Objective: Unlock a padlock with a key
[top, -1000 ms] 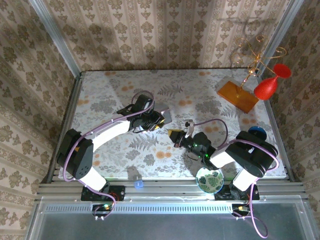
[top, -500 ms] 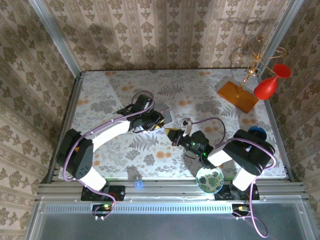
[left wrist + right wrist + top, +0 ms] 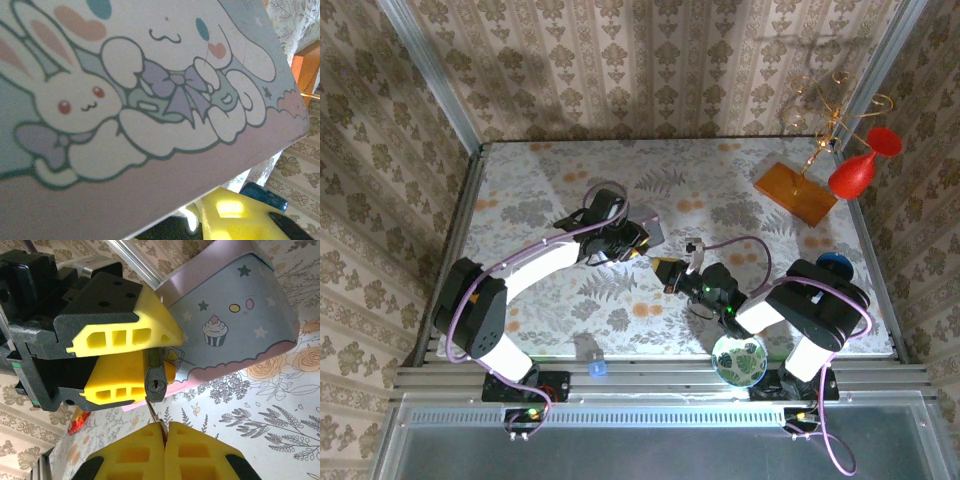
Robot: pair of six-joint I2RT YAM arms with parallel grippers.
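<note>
The padlock (image 3: 156, 382), a small dark grey block, hangs keyhole-down between the yellow fingers (image 3: 125, 335) of my left gripper (image 3: 161, 356), which is shut on it. The thin silvery key (image 3: 156, 415) is pinched in my shut right gripper (image 3: 164, 432). Its tip points up and touches the padlock's lower edge, just left of the keyhole. From above, the left gripper (image 3: 632, 248) and right gripper (image 3: 663, 268) almost meet at mid-table. A pastel cartoon tin box (image 3: 235, 305) lies right behind the padlock, and its bunny lid (image 3: 150, 75) is pressed close to the left wrist camera.
An orange base (image 3: 798, 192) with a gold wire stand and a red vase (image 3: 855, 172) sits at the back right. A green patterned bowl (image 3: 739, 360) and a small blue cap (image 3: 597, 368) lie at the near edge. A blue round object (image 3: 835, 262) is at the right.
My right gripper has moved only very slightly left, holding the key at the padlock. The left arm has stayed put.
</note>
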